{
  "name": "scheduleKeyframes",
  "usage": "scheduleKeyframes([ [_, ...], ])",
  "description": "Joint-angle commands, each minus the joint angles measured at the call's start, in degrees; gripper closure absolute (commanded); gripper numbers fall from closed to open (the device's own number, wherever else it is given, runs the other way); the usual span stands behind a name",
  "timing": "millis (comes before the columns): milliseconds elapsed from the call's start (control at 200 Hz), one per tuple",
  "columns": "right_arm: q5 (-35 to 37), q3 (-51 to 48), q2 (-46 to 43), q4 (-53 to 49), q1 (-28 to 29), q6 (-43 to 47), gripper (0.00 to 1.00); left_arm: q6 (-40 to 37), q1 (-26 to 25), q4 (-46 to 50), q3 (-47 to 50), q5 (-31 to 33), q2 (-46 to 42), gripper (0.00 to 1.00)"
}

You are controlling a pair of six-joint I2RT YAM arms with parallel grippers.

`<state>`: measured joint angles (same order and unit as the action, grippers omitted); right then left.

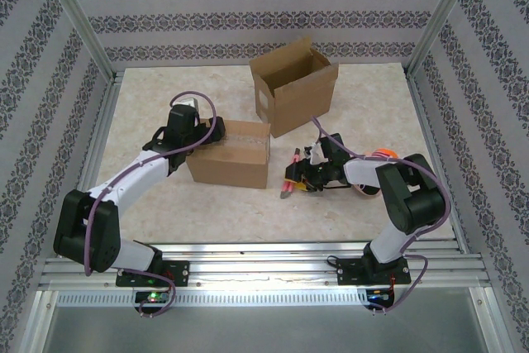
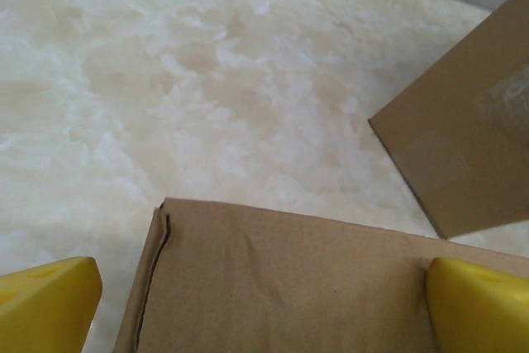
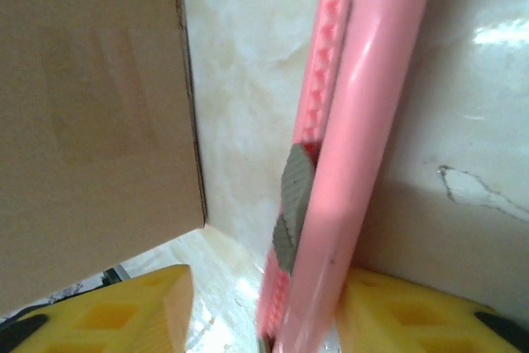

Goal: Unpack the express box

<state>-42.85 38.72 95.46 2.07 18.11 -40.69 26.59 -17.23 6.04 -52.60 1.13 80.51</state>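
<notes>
From above, 2 cardboard boxes sit on the marble table [image 1: 215, 212]. The closed box [image 1: 230, 156] lies near the middle with clear tape along its top. The open box [image 1: 293, 87] stands behind it and to the right, its flaps raised; the 2 boxes are near each other but do not touch. The left gripper [image 1: 187, 133] is at the closed box's left end, over its top edge. The right gripper [image 1: 301, 176] is low over the table, just right of the closed box, with a pink utility knife [image 1: 290, 181] at its tip. An orange roll [image 1: 382, 155] lies behind the right arm.

In the left wrist view, the left gripper [image 2: 264, 312] is spread wide, 1 yellow finger at each bottom corner. The closed box [image 2: 281, 279] spans the gap between them and nothing is clamped. A corner of the open box [image 2: 471, 138] shows at upper right, across bare table [image 2: 165, 80].

In the right wrist view, the right gripper [image 3: 264, 320] has its jaws apart. The utility knife [image 3: 347, 146] runs up between them, against the right-hand finger, with a gap to the other finger. The closed box [image 3: 91, 121] is on the left, apart from the knife, with table [image 3: 240, 80] between.
</notes>
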Motion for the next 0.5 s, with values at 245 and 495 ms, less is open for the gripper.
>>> scheduleKeyframes([
  [245,6.91,-3.62,-10.96,-7.6,-1.39,2.18,0.36,-7.21,-0.26,25.11,-11.24,-1.35,1.34,0.0],
  [495,16.16,-1.72,-26.9,-18.49,8.43,1.65,0.27,-10.54,-0.28,30.91,-27.07,1.04,12.99,0.0],
])
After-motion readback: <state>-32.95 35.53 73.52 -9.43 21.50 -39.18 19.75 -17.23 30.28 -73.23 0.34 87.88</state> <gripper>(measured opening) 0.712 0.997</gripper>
